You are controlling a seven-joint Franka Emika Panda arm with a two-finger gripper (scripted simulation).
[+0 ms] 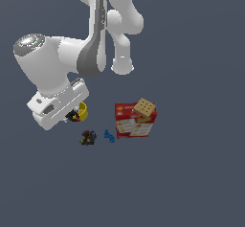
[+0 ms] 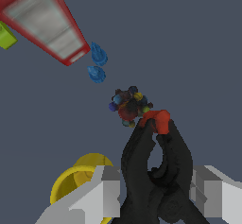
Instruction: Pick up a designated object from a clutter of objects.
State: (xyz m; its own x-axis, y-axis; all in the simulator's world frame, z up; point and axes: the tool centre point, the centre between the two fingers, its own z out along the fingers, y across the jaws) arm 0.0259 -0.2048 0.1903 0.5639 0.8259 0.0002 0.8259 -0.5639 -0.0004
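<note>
- Nearest to us in the wrist view: gripper [image 2: 158, 192], its two grey-white fingers [image 2: 99, 192] pressed against either side of the black pronged item [image 2: 158, 171]. We read that as clamped on it.
- Pronged item's thin black arms splay away from the fingers and end in a red-orange tip [image 2: 158, 120]. We can't make out any whitish part here.
- Yellow cup [image 2: 75, 180] sits just beside one finger, rim partly hidden behind it.
- Dark speckled lump [image 2: 128, 106] lies just past the red-orange tip; whether they touch we cannot tell. Coloured specks on it: blue, yellow, red.
- Tiny blue piece [image 2: 97, 64] shows as two small blue lobes, between the lump and the red-and-white printed box [image 2: 45, 22].
- Box face shows a pale panel with a red border; print is too blurred to read, no brand or text legible in either view.
- Exterior view: Panda arm's white hand [image 1: 57, 104] hangs low over the yellow cup [image 1: 83, 111], with the pronged item [image 1: 72, 116] a dark speck with a bit of red just under it.
- Lump [image 1: 86, 138] and blue piece [image 1: 109, 135] lie near each other, toward the exterior view's right of the hand.
- Box [image 1: 135, 120] stands upright further to the exterior view's right, with the tan block with holes [image 1: 144, 108] resting on its upper corner.
- Grey floor [image 1: 191, 183] under everything.
</note>
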